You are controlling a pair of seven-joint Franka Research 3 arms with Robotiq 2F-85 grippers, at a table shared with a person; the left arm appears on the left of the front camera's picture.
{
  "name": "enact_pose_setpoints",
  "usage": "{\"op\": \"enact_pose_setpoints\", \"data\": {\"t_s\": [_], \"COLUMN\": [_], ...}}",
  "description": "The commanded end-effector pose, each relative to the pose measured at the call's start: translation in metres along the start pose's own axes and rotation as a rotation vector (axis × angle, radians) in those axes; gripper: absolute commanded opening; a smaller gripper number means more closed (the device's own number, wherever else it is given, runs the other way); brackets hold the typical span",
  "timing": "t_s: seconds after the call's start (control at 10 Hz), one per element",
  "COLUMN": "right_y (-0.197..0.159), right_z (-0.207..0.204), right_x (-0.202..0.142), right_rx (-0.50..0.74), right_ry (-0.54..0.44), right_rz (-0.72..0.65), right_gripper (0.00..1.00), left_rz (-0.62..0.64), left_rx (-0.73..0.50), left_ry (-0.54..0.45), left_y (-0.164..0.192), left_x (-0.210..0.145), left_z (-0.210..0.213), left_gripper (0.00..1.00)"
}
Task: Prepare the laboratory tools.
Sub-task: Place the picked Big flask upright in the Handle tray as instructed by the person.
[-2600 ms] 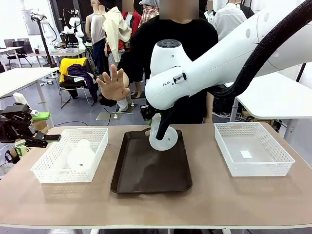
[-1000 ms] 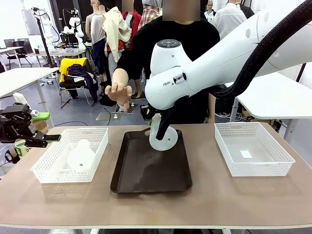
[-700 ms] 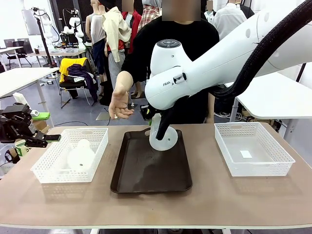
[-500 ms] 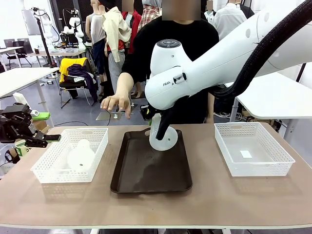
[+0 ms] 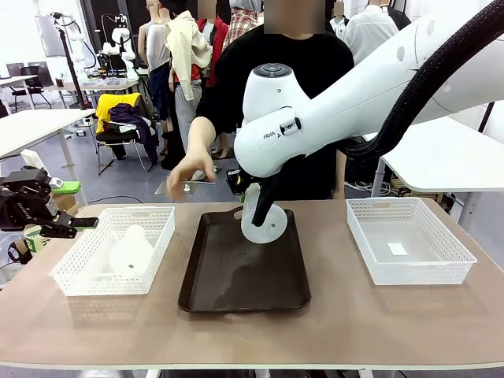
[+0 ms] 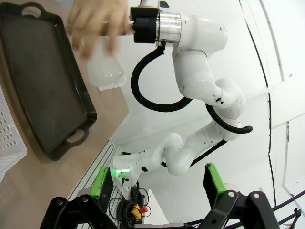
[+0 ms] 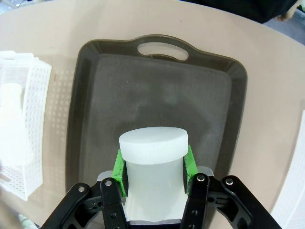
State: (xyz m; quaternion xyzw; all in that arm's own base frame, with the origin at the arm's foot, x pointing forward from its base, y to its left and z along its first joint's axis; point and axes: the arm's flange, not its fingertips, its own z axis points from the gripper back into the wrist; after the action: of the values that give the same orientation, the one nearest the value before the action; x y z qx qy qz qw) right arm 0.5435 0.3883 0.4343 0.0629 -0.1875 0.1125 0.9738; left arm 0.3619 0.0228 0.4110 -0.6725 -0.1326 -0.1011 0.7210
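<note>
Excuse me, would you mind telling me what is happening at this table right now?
The right gripper is shut on the neck of one flask, holding it at the far end of the dark tray. The left gripper hangs open beside the left basket, where a second flask sits. A person's hand hovers beyond the far edge of the table.

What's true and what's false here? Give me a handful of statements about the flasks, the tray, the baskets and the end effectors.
1. The right end effector is shut on a flask over the brown tray. True.
2. The second flask lies in the right basket. False: it is in the left basket; the right basket holds no flask.
3. The left end effector is open. True.
4. The person's hand grips the tray's handle. False: the hand is raised at the table's far side, off the tray.
</note>
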Motion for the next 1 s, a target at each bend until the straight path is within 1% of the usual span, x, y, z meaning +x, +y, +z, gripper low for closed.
{"op": "enact_pose_setpoints", "data": {"t_s": [0.0,0.8,0.9], "right_y": [-0.0007,0.0000,-0.0011], "right_z": [0.0003,0.0000,0.0064], "right_x": [0.0007,0.0000,-0.0011], "right_rx": [-0.005,0.000,0.053], "right_ry": [-0.008,0.000,-0.024], "right_rz": [0.005,0.000,0.064], "right_gripper": [0.00,0.00,0.00], "left_rz": [-0.005,-0.005,-0.005], "left_rx": [-0.003,-0.003,-0.003], "left_ry": [-0.001,-0.001,-0.001], "left_y": [-0.0019,-0.0019,-0.0019], "left_x": [-0.0013,-0.0013,-0.0013], "left_z": [0.0012,0.0012,0.0012], "left_gripper": [1.00,1.00,1.00]}}
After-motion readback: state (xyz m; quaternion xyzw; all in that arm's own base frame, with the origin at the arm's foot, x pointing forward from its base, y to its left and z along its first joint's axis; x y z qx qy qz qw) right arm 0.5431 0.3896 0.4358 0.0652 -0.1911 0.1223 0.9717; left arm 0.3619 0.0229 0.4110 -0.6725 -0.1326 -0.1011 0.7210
